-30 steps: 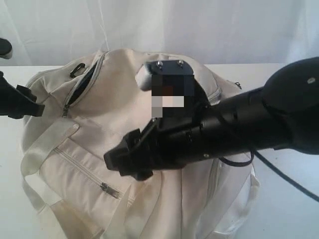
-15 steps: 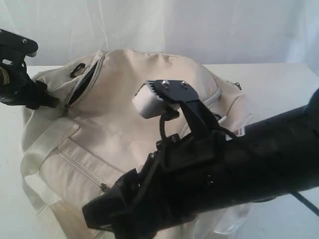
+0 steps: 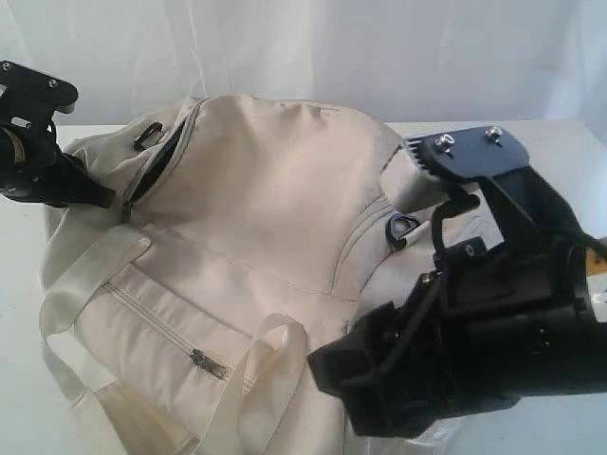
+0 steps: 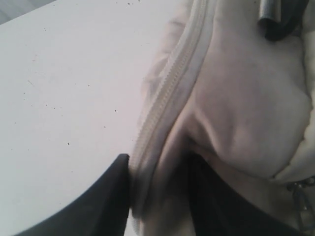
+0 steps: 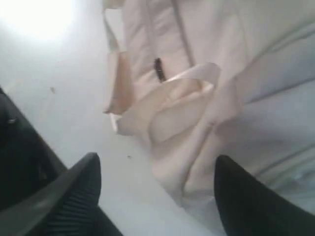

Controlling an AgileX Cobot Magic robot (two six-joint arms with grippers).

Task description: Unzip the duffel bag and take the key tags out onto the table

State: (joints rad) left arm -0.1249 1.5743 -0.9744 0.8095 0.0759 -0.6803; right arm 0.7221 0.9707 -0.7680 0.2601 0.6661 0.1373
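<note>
The cream duffel bag lies on the white table. Its top zipper gapes a little at the left end, showing dark lining. My left gripper is at that end. In the left wrist view, the left gripper is shut on a fold of bag fabric beside the zipper teeth. My right gripper hangs open at the bag's front right. The right wrist view shows the right gripper open over a pale strap. The key tags are hidden.
The front pocket's zipper is closed, its dark pull near the bag's lower front. A dark ring sits on the bag's right side. A white curtain hangs behind. Bare tabletop lies beside the bag's left end.
My right arm has drawn back to the right and lower, off the top of the bag. My left gripper has come in to the bag's left end and closed on its fabric.
</note>
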